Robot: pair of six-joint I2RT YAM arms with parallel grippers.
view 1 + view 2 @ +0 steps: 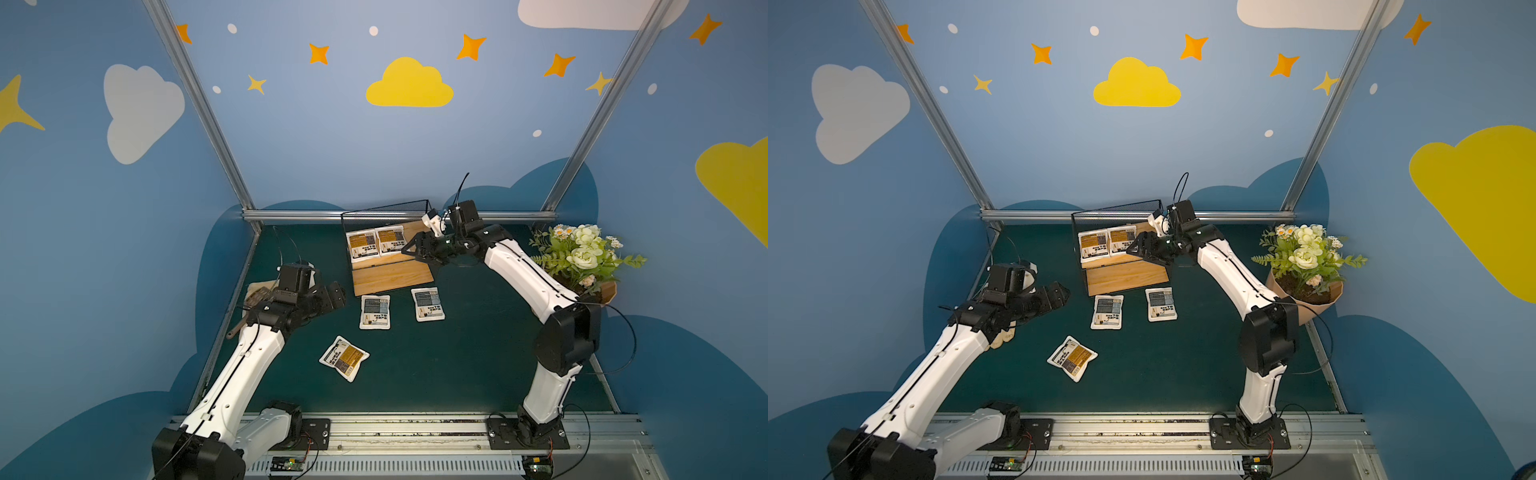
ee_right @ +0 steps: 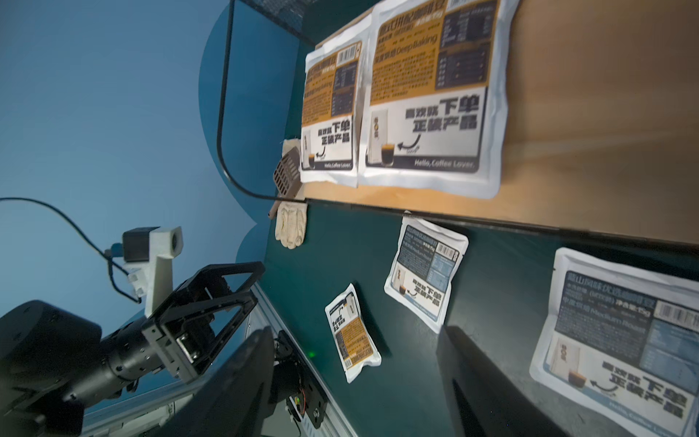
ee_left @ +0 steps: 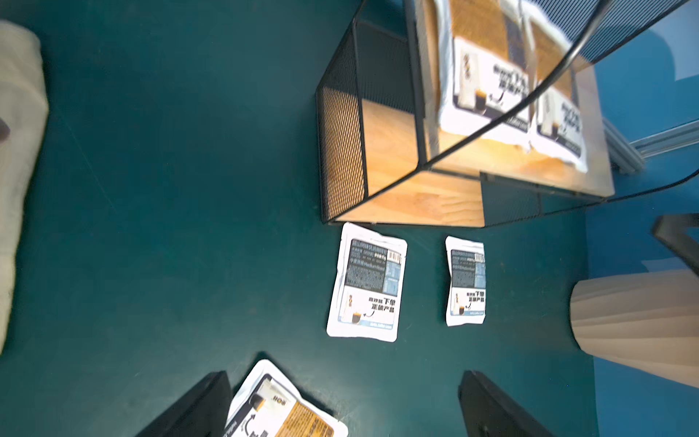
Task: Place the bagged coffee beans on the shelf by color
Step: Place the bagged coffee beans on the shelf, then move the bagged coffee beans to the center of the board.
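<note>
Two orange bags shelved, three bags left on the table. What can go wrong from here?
Right gripper is open right beside the shelved orange bag; pulling back could drag it. The loose orange bag lies skewed, so the left gripper may catch only a corner.

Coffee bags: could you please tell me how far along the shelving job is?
Done: two orange-label bags lie side by side on the shelf's upper board. In hand: nothing; the right gripper is open beside them, the left gripper open and empty. Left: one orange-label bag and two grey-blue bags on the green mat; the lower board is bare.
</note>
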